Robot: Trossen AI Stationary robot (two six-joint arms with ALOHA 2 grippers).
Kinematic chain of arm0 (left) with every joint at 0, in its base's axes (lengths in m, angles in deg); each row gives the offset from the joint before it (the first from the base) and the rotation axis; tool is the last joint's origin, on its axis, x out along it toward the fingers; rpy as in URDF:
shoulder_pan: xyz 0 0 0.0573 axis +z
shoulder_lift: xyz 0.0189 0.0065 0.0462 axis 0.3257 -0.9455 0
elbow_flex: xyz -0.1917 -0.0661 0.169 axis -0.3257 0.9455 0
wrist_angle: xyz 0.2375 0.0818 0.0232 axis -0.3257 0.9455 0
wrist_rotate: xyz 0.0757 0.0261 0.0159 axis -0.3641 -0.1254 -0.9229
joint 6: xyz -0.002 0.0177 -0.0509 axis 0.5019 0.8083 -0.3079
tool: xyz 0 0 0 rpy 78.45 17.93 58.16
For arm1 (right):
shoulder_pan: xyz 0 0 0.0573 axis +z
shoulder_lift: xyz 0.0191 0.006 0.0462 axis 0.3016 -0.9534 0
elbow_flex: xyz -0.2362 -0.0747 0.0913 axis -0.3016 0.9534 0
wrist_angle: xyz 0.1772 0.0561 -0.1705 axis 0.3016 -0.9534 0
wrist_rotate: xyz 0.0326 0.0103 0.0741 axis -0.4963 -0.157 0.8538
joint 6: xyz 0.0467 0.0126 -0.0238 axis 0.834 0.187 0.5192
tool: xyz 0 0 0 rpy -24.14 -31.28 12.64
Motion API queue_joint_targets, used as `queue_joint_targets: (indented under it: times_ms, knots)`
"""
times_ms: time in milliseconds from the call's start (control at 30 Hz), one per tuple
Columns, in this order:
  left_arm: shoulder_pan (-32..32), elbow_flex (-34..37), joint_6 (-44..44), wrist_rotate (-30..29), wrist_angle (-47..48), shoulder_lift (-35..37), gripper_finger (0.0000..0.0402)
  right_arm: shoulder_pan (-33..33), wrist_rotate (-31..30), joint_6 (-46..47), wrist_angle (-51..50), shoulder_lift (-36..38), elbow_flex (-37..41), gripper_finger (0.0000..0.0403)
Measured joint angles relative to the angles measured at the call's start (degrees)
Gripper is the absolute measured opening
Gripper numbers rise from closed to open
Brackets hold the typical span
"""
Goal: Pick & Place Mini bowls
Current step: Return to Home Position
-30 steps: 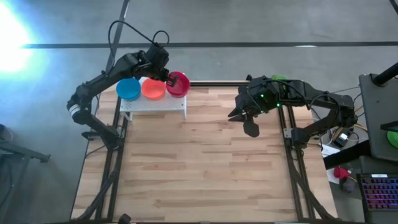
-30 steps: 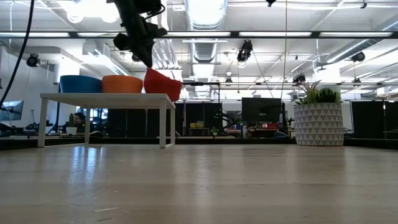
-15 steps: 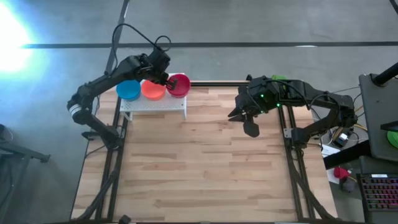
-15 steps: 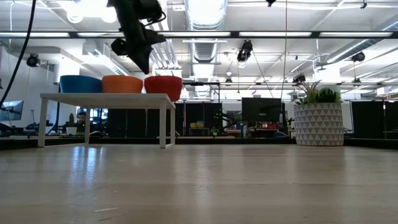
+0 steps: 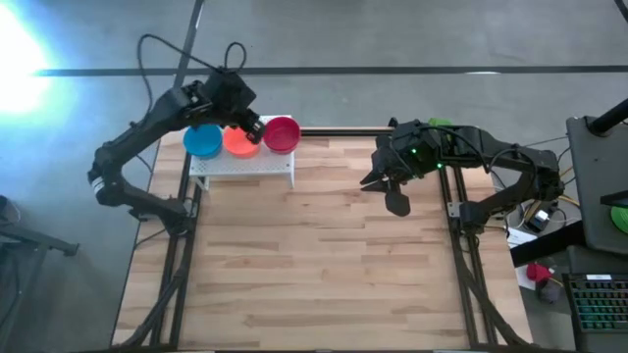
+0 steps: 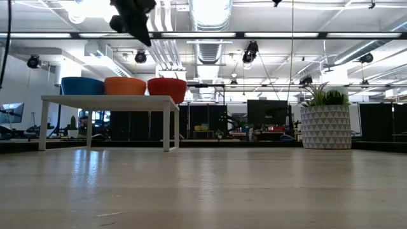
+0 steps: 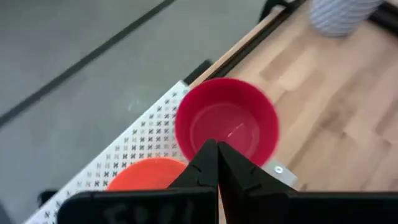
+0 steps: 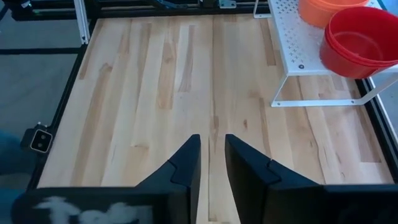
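Observation:
Three mini bowls stand in a row on a small white perforated rack (image 5: 241, 165) at the table's far left: blue (image 5: 203, 141), orange (image 5: 238, 142) and red (image 5: 283, 134). Each rests on its base. The red bowl (image 6: 167, 88) sits at the rack's right end, slightly past its edge. My left gripper (image 6: 144, 38) hangs shut above the orange and red bowls and touches nothing; in its wrist view the shut fingertips (image 7: 217, 152) point at the red bowl (image 7: 227, 121). My right gripper (image 5: 394, 204) hovers over the table's far right, slightly open with nothing between its fingers (image 8: 212, 155).
A white patterned pot with a green plant (image 6: 325, 124) stands at the table's far right corner. The wooden tabletop (image 5: 314, 265) lies bare in the middle and near side. Black frame rails (image 5: 459, 245) run along the table's edges.
My left gripper has let go of the red bowl, then risen and drawn back toward the table's left. The red bowl, tilted at the rack's right end a second ago, now stands level on the rack.

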Motion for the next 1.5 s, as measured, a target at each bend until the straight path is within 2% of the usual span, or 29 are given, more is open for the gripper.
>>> queue_joint_targets:
  times_ms: [267, 367, 600, 733, 900, 1033, 1167, 1233, 1500]
  knots:
    - [-3.07, 0.20, 7.45, 7.05, 0.10, 8.93, 0.0000, 0.02, -0.02, 3.97, 2.78, 4.48, -0.04, 0.0012]
    - [-3.71, 0.26, 9.17, 9.31, 0.13, 12.70, 0.0000, 0.02, -0.01, 4.85, 5.58, 6.76, -0.04, 0.0009]
    - [-4.79, 3.21, 9.36, 9.63, 0.12, 22.37, 0.0000, 0.02, -0.01, 1.41, 6.52, 11.74, -0.07, 0.0008]
    - [-4.81, 6.67, 7.82, 10.55, -1.76, 28.05, 0.0000, 0.02, 0.34, 1.08, 6.09, 15.22, -0.02, 0.0008]
    - [-4.83, 13.30, 6.47, 15.51, -6.40, 35.18, 0.0000, 0.02, 4.09, -0.54, 3.97, 20.33, 0.51, 0.0008]
    - [-4.83, 20.96, 3.83, 17.80, -10.72, 41.00, 0.0000, 0.22, 5.37, -0.14, 6.88, 25.28, 5.48, 0.0008]
    - [-4.82, 28.36, 3.07, 22.62, -18.70, 46.76, 0.0000, 0.22, 5.68, 1.93, 9.89, 30.44, 11.93, 0.0008]
    - [-4.81, 31.19, 3.14, 24.37, -19.81, 48.94, 0.0000, 0.20, 5.74, 3.92, 12.73, 33.03, 14.87, 0.0008]
    - [-4.81, 34.97, 5.21, 27.49, -20.75, 57.08, 0.0000, 0.20, 6.08, 6.02, 18.14, 42.23, 25.78, 0.0008]
